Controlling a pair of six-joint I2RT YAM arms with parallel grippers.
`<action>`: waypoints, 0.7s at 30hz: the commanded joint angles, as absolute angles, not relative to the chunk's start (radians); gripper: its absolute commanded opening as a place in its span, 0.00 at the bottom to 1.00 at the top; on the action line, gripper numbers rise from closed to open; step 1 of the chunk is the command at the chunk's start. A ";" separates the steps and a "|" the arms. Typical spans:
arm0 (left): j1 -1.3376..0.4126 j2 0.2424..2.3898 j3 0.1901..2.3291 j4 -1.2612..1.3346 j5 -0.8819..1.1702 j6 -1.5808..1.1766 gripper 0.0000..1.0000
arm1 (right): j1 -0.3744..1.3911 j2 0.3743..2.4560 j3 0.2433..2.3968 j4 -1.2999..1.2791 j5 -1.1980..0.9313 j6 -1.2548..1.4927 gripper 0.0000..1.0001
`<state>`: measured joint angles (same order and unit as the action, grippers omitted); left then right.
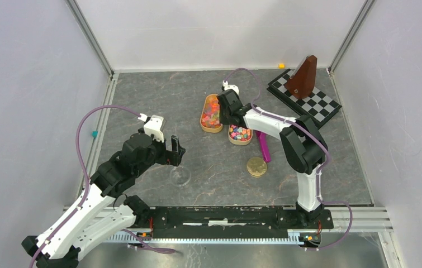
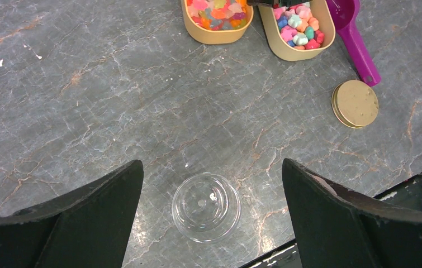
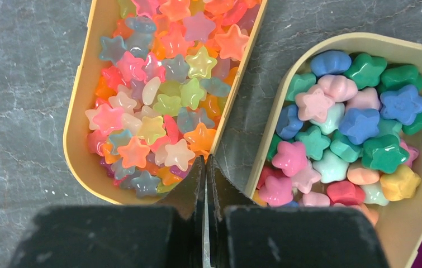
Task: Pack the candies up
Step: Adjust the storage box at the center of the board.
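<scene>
The candies [image 3: 359,125] sit in two tan trays near the middle of the grey stone-patterned table [image 2: 85,84]. In the right wrist view, the long tray [image 3: 74,139] on the left holds translucent star-shaped sweets [image 3: 158,100] in pink, orange, yellow, blue and green. The shorter tray [image 3: 365,42] on the right holds opaque chunky ones in pink, blue, green, white and yellow. The two trays lie side by side with a narrow wedge of bare table between them.

The right end effector [image 3: 205,167] is pinched together, its fingers meeting with nothing visible between them. Its tips point down at the gap between the trays, close to the rim of the long tray. Whether they actually touch that rim is hard to tell from this angle.

The left end effector [image 2: 211,166] stands wide and holds nothing. It hangs above a small clear glass jar [image 2: 205,206] that stands upright and open-mouthed, with no candy inside.

A purple scoop [image 2: 359,42] lies just beside the shorter tray, its handle pointing toward a round gold lid [image 2: 355,103] that rests flat on the table, near the scoop. At the far right corner a checkered board [image 1: 317,103] carries a brown wedge-shaped block [image 1: 303,75].
</scene>
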<state>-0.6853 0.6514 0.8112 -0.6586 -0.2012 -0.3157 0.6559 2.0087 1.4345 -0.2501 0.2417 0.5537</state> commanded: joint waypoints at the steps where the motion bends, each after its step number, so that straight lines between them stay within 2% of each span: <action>1: -0.688 0.641 0.812 -0.661 -0.215 -0.347 1.00 | 0.673 1.949 1.393 -0.313 0.217 0.484 0.00; 21: -0.688 0.646 0.812 -0.664 -0.224 -0.350 1.00 | 0.717 1.880 1.316 -0.375 0.085 0.165 0.00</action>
